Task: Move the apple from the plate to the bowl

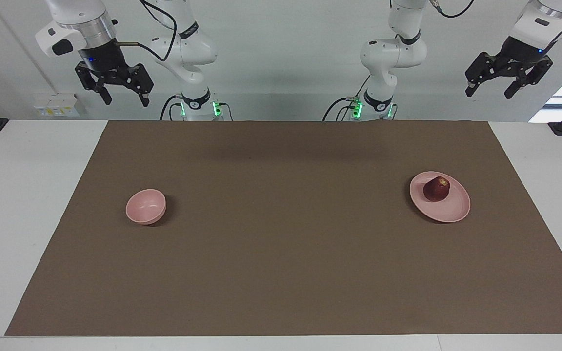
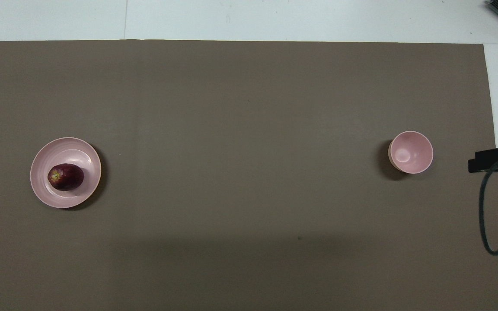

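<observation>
A dark red apple (image 1: 436,189) (image 2: 65,176) lies on the flat pale pink plate (image 1: 451,208) (image 2: 75,152), toward the left arm's end of the table. The small deep pink bowl (image 1: 146,206) (image 2: 410,152) stands empty toward the right arm's end. My left gripper (image 1: 488,95) hangs open high up near the robots' edge of the table, at the plate's end. My right gripper (image 1: 126,102) hangs open at the same height at the bowl's end. Neither touches anything.
A large brown mat (image 1: 281,253) covers most of the white table and carries both dishes. In the overhead view a black part with a looping cable (image 2: 491,160) juts in beside the bowl at the mat's edge.
</observation>
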Available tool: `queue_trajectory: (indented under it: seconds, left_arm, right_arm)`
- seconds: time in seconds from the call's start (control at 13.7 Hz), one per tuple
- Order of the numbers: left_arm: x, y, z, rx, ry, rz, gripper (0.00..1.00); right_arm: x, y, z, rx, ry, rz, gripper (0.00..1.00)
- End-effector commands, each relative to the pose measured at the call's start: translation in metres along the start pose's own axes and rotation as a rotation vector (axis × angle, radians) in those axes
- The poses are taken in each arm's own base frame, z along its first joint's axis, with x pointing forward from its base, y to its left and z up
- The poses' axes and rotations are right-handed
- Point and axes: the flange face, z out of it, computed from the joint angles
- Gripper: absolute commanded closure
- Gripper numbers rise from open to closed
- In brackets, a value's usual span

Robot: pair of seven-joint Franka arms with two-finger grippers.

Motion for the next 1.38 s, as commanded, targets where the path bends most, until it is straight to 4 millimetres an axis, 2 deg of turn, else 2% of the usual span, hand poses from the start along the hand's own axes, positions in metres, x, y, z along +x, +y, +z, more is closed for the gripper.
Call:
queue_trajectory:
  seconds: [0.0,0.29,0.58,1.09,1.31]
  left_arm:
    - [-0.006,0.003,0.004,-0.014,0.009,0.009,0.0]
    - [-0.001,0.002,0.018,-0.016,0.001,0.008,0.0]
    - [0.012,-0.006,0.057,-0.033,0.01,0.0,0.0]
    - [0.025,-0.014,0.17,-0.045,0.016,0.082,0.0]
    - [0.027,-0.028,0.222,-0.033,0.061,0.093,0.0]
  right_arm:
    - [0.0,0.003,-0.003,0.0,0.001,-0.009,0.0]
    - [-0.001,0.003,-0.002,0.0,0.0,-0.009,0.0]
    - [-0.001,0.004,-0.002,0.001,0.0,-0.008,0.0]
    - [-0.001,0.004,-0.002,0.001,0.0,-0.008,0.0]
    - [-0.001,0.004,-0.002,0.001,0.0,-0.008,0.0]
